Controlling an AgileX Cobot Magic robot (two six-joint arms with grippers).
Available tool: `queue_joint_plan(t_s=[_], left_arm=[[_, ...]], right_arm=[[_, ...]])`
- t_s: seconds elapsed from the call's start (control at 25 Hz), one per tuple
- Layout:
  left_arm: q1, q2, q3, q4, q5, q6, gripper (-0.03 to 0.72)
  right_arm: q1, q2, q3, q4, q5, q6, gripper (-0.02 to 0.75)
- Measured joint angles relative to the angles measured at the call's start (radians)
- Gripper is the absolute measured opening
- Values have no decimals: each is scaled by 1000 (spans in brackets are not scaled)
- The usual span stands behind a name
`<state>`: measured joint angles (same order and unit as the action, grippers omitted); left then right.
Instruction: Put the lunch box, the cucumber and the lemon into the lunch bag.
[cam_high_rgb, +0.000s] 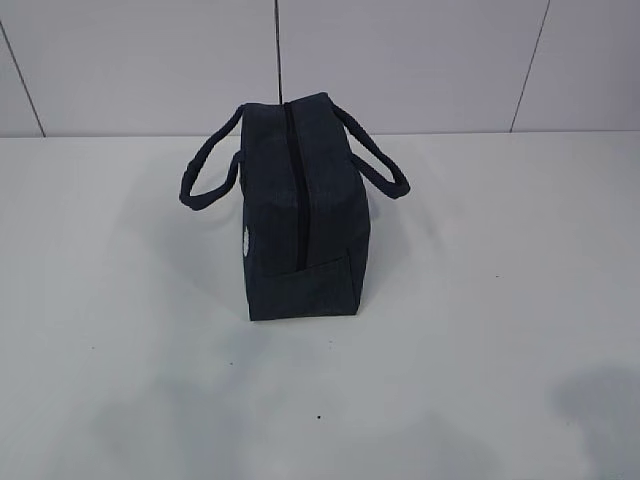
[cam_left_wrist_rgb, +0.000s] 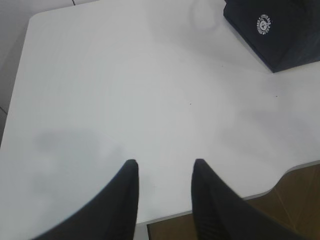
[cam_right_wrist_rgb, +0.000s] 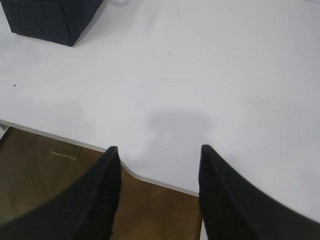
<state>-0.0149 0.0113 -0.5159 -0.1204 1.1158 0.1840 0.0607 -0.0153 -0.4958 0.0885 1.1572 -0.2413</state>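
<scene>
The lunch bag (cam_high_rgb: 297, 215) is seen standing upright toward the back of the white counter (cam_high_rgb: 480, 330), its dark zipper line (cam_high_rgb: 292, 180) running along the top and apparently drawn shut, both handles (cam_high_rgb: 205, 175) flopped outward. No lunch box, cucumber or lemon can be made out in any view; whether they sit inside the bag cannot be told. The left pincer (cam_left_wrist_rgb: 164, 172) is held above the near counter edge, jaws parted to a moderate gap with nothing between them, the bag's white logo (cam_left_wrist_rgb: 263, 24) well off at the upper right. The right pincer (cam_right_wrist_rgb: 159, 157) is hung over the counter's front edge, jaws spread wider, likewise empty, a corner of the bag showing far at the upper left. Trouble could be expected if a closed zipper is taken for an open mouth: anything brought over would be blocked and rolled off. The soft bag could also be tipped or dragged if a handle were snagged by a jaw on approach
</scene>
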Motion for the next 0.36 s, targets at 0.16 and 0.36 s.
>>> queue_joint_plan(t_s=[0.16, 0.36], left_arm=[[0, 0, 0, 0, 0, 0, 241], [0, 0, 0, 0, 0, 0, 239]], right_arm=[[0, 0, 0, 0, 0, 0, 383], [0, 0, 0, 0, 0, 0, 383]])
